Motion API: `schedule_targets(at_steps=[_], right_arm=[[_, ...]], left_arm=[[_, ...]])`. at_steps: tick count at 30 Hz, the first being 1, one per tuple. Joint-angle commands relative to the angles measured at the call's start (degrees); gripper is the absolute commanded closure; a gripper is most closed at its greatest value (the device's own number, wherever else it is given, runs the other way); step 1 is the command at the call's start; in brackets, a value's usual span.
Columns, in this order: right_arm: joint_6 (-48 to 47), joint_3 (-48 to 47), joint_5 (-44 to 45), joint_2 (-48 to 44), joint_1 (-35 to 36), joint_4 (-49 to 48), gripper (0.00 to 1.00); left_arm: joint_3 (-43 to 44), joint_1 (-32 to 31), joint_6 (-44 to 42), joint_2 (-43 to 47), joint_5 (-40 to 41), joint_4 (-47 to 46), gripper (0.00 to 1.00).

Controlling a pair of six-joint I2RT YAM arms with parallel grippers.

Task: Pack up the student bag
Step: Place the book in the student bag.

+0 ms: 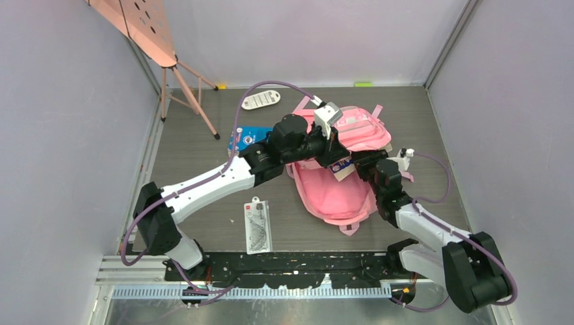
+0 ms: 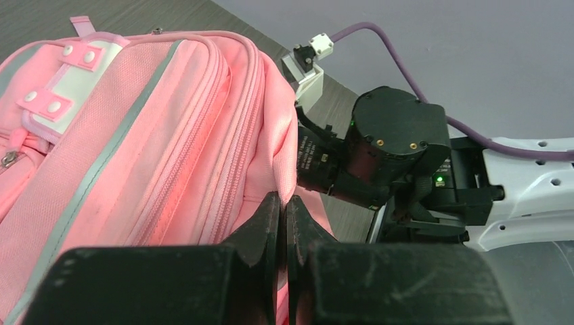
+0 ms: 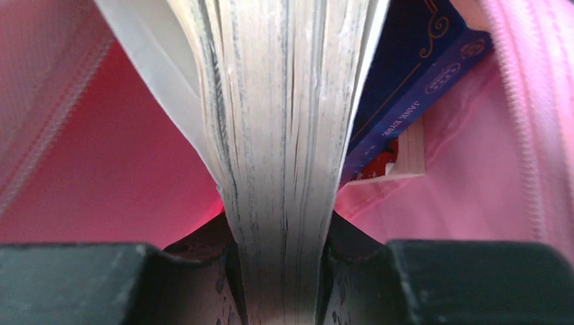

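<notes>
Soft pink all over the student bag [image 1: 338,196], with grey piping, white patches [image 2: 71,84] and pink tabs dotted with white studs. Cream, grey-streaked page edges on the book [image 3: 284,135]; deep blue on the cover of another book behind it, with gold lettering and scrollwork. Matt black on the left pincer [image 2: 284,230] and the right pincer [image 3: 279,237]. White and black on the arms [image 1: 210,183], purple on the cables [image 1: 271,84]. Dark grey wood grain across the worktop [image 1: 284,233]. Bright blue on the packet [image 1: 245,139]; white with dark marks on the oval case [image 1: 260,101]; clear wrap with a red tag on the ruler pack [image 1: 257,225].
</notes>
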State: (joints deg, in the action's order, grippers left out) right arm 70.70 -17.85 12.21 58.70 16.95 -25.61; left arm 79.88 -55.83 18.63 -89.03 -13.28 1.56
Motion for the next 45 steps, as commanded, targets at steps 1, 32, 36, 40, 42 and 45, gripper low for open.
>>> schedule_targets(at_steps=[1, 32, 36, 40, 42, 45], right_arm=[[-0.95, -5.37, 15.66, 4.47, 1.58, -14.94, 1.0], [-8.6, -12.66, 29.48, 12.77, 10.82, 3.97, 0.21], [-8.26, -10.1, 27.65, 8.53, 10.82, 5.75, 0.22], [-8.98, -10.23, 25.01, 8.02, 10.82, 6.17, 0.29], [-8.74, -10.61, 24.18, 9.18, 10.82, 6.03, 0.32], [-8.01, -11.2, 22.83, 10.89, 10.81, 5.8, 0.39]], left_arm=[[3.91, -1.38, 3.1, 2.24, -6.03, -9.76, 1.0], [3.6, -1.38, -1.33, 3.83, -0.26, -3.11, 1.0], [3.5, -1.34, -2.1, 4.21, 0.97, -2.18, 1.0], [3.43, -1.38, -1.95, 4.19, 1.15, -2.13, 1.0], [3.52, -1.38, -1.91, 4.01, 1.15, -2.04, 1.0], [3.78, -1.38, -1.98, 3.77, 1.19, -1.76, 1.0]])
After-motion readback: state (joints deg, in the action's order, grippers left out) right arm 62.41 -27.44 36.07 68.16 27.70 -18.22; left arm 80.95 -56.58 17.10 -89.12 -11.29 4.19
